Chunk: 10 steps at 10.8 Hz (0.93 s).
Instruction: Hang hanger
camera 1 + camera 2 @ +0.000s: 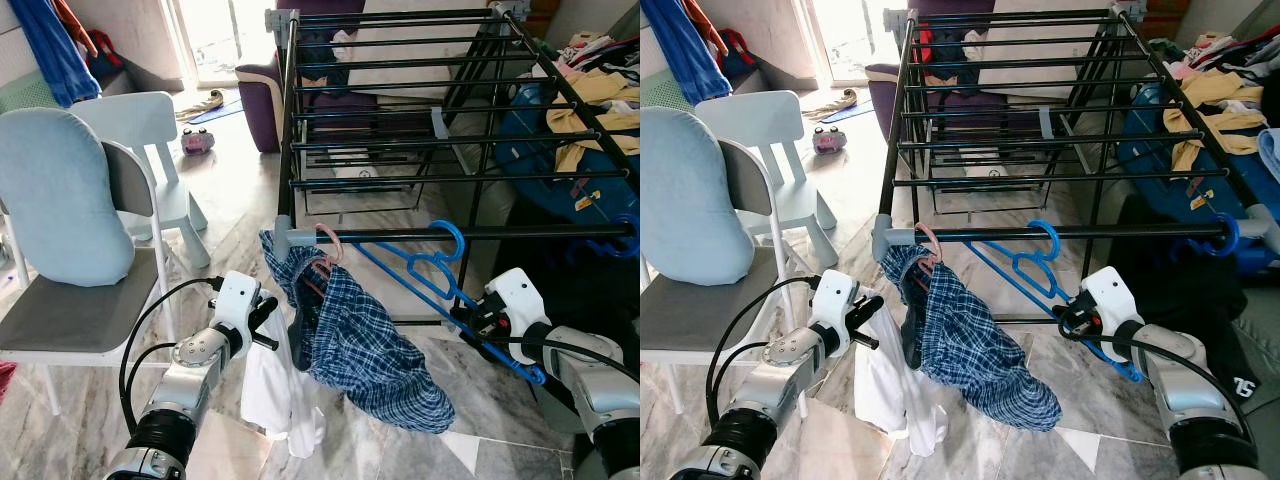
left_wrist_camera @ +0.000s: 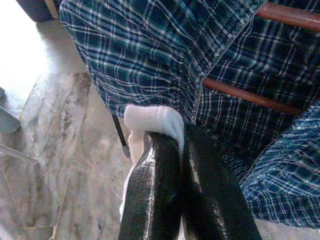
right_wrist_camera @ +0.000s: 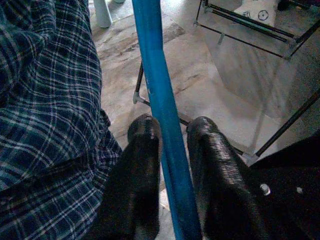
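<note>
Hanging the white cloth is still to come: the blue hanger (image 1: pixel 430 272) has its hook over the front rail (image 1: pixel 520 232) of the drying rack (image 1: pixel 420 95), and its body slants down toward the floor on the robot's right. The right gripper (image 3: pixel 172 150) has the hanger's lower bar between its two fingers (image 3: pixel 137 170); the fingers sit close on either side, with a narrow gap visible on the side of one finger, so the grip looks light or not yet firm. The left gripper (image 2: pixel 181 165) is closed on a fold of white cloth (image 1: pixel 268 385), which drapes to the floor just beside a plaid shirt (image 1: pixel 365 345). The shirt hangs from a pink hanger (image 1: pixel 325 250) at the rail's left end, near the blue hook.

Judged step: gripping the hanger and lifting it off the rail. The next move calls for keeping hold of the bar with the right fingers and lifting the hook off the rail, then carrying the hanger toward the white cloth in the left gripper.
</note>
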### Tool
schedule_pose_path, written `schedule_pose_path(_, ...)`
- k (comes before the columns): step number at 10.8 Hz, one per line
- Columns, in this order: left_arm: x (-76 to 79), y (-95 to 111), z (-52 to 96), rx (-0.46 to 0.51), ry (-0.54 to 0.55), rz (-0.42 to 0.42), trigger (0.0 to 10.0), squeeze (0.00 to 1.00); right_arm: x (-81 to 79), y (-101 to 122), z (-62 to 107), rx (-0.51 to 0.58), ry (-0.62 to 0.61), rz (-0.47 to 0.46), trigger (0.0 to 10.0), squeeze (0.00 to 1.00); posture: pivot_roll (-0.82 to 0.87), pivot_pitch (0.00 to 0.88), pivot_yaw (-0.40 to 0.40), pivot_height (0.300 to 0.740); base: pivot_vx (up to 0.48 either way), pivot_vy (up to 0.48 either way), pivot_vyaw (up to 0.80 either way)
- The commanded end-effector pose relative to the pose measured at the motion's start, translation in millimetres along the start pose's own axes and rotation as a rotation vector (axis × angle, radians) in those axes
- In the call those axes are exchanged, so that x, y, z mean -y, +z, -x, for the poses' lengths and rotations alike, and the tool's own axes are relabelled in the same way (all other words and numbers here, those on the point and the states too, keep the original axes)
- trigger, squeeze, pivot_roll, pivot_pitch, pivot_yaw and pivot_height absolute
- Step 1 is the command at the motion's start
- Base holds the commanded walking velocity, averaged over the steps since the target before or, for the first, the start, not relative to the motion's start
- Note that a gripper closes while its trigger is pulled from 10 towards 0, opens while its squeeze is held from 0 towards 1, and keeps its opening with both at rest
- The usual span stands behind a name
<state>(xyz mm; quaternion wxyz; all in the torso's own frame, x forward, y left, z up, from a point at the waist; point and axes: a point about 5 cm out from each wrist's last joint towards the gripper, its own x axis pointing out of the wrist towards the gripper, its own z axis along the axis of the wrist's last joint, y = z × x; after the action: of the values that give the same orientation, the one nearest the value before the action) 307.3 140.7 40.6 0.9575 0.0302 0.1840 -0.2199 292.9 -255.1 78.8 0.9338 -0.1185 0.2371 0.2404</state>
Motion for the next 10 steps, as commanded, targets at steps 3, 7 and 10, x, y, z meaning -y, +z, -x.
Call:
schedule_pose_path(3, -1.5, 7.9, -2.5, 0.013, -0.001, -0.02, 10.0, 0.0, -1.0, 8.0, -1.8, 0.029, 0.006, -0.006, 0.0, 0.0, -0.16, 0.0, 0.054, 0.74, 0.0, 0.0, 0.0)
schedule_pose_path(7, -0.5, 5.3, -1.3, 0.012, 0.0, -0.016, 10.0, 0.0, -5.1, 10.9, -3.7, 0.151, -0.188, -0.147, 0.0, 0.0, -0.16, 0.0, 0.045, 0.74, 0.0, 0.0, 0.0)
schedule_pose_path(10, 0.9, 3.7, 1.3, 0.036, -0.005, -0.005, 10.0, 0.0, -25.8, 15.6, -8.0, 0.285, -0.392, -0.25, 4.5, 0.0, -0.16, 0.0, 0.042, 0.74, 0.0, 0.0, 0.0)
